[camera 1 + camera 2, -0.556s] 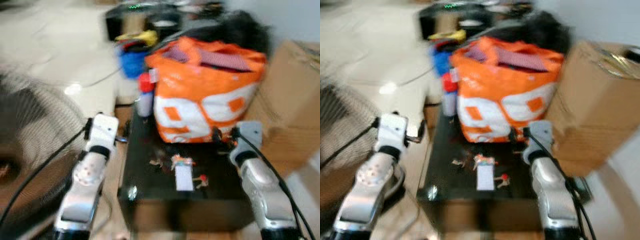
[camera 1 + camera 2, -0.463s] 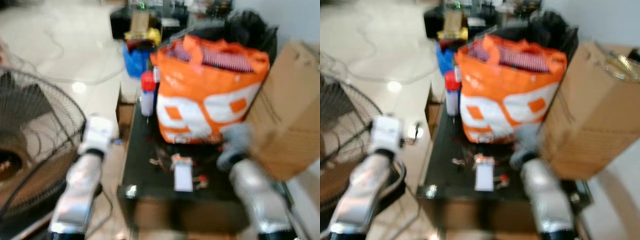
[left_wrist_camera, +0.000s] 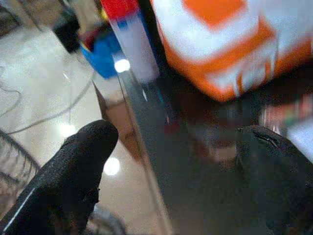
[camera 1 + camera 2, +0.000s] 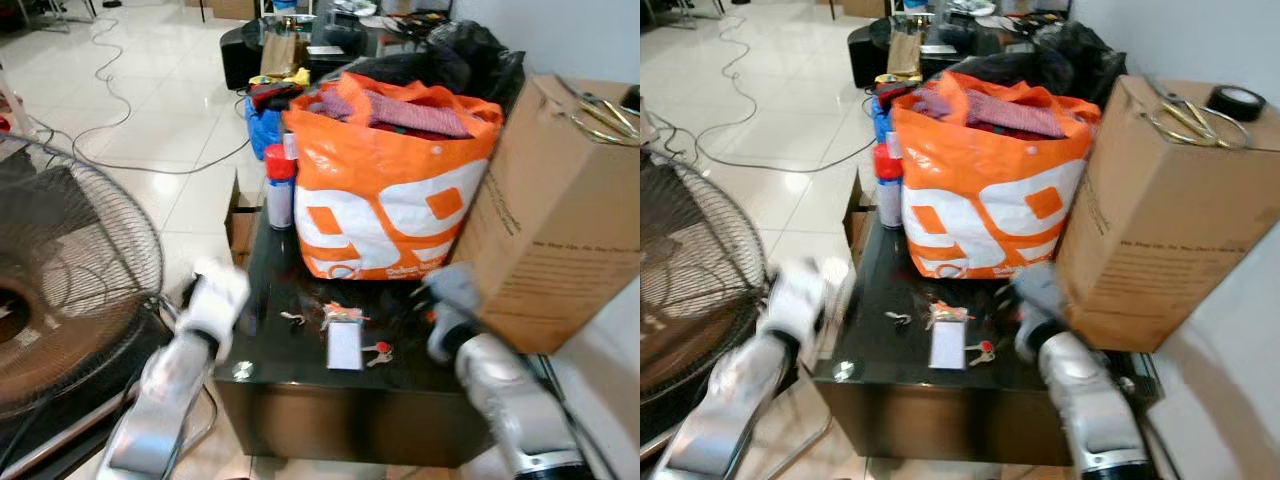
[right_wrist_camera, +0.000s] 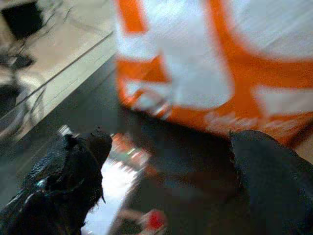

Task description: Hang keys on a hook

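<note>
A bunch of keys with a white tag (image 4: 343, 340) lies on the low black table (image 4: 300, 365), in front of the orange bag. A small loose key (image 4: 292, 319) lies to its left and a red-capped key (image 4: 380, 351) to its right. My left gripper (image 4: 218, 292) is blurred at the table's left edge. In the left wrist view its fingers (image 3: 78, 161) stand wide apart, open and empty. My right gripper (image 4: 448, 295) hovers at the table's right side by the box. It is open too, and the right wrist view shows the white tag (image 5: 115, 183) between its fingers (image 5: 73, 166).
A full orange bag (image 4: 390, 190) stands at the back of the table, with a red-capped spray can (image 4: 279, 190) on its left. A big cardboard box (image 4: 560, 210) with scissors (image 4: 1185, 115) and tape (image 4: 1238, 100) stands right. A floor fan (image 4: 60, 270) stands left, and cables cross the floor.
The camera has shifted and the picture has sharpened. Both arms are blurred with motion and sit lower and closer in at the table's two sides. The keys have not moved.
</note>
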### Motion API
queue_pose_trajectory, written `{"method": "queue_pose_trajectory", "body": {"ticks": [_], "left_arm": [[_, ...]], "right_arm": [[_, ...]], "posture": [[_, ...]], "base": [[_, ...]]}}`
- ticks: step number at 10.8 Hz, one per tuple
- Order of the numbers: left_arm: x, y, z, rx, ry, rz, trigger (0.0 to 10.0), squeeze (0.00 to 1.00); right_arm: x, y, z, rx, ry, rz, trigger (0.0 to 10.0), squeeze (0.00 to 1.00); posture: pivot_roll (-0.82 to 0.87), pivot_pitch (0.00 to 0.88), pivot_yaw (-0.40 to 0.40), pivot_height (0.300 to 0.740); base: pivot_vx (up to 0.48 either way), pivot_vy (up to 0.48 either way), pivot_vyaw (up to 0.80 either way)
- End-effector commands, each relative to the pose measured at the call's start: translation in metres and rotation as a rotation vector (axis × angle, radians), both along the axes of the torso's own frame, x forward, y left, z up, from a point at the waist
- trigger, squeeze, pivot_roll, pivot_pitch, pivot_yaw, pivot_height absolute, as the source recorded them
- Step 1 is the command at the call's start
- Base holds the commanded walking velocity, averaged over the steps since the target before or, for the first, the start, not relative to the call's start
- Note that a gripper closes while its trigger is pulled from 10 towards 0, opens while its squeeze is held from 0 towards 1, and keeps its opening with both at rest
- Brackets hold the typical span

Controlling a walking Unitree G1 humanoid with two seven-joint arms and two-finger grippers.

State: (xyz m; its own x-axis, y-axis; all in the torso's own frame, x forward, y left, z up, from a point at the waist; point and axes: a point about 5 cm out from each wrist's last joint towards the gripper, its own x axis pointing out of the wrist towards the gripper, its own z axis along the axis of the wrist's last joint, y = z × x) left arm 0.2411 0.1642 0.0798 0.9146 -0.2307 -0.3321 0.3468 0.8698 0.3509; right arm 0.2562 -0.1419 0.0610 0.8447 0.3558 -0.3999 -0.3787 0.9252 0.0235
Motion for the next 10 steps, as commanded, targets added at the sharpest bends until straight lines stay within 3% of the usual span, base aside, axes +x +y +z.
{"method": "queue_pose_trajectory", "body": {"ticks": [1, 4, 6, 8, 10], "left_arm": [[-0.001, -0.002, -0.002, 0.029, 0.014, -0.046, 10.0, 0.94], [-0.006, 0.012, -0.003, 0.074, 0.025, -0.071, 10.0, 0.95], [-0.026, 0.005, 0.003, 0.008, 0.04, -0.156, 10.0, 0.94], [-0.037, -0.001, 0.007, -0.064, 0.063, -0.201, 10.0, 0.94], [-0.043, -0.005, 0.01, -0.081, 0.08, -0.241, 10.0, 0.94]], "right_arm": [[0.004, 0.004, -0.001, 0.011, 0.017, 0.024, 10.0, 0.0], [0.011, 0.009, -0.034, -0.05, 0.16, 0.03, 10.0, 0.0], [0.011, 0.015, -0.047, -0.046, 0.217, 0.015, 10.0, 0.0], [0.013, 0.011, -0.052, -0.047, 0.238, -0.006, 10.0, 0.0], [0.018, 0.011, -0.049, 0.096, 0.249, -0.067, 10.0, 0.0]], "posture": [[-0.03, 0.0, -0.035, 0.74], [-0.01, 0.018, -0.061, 0.74], [0.02, 0.094, -0.078, 0.74], [0.03, 0.133, -0.08, 0.74], [0.02, 0.141, -0.075, 0.74]], "base": [[0.0, 0.0, 0.0], [0.0, 0.0, 0.0], [0.0, 0.0, 0.0], [0.0, 0.0, 0.0], [0.0, 0.0, 0.0]]}}
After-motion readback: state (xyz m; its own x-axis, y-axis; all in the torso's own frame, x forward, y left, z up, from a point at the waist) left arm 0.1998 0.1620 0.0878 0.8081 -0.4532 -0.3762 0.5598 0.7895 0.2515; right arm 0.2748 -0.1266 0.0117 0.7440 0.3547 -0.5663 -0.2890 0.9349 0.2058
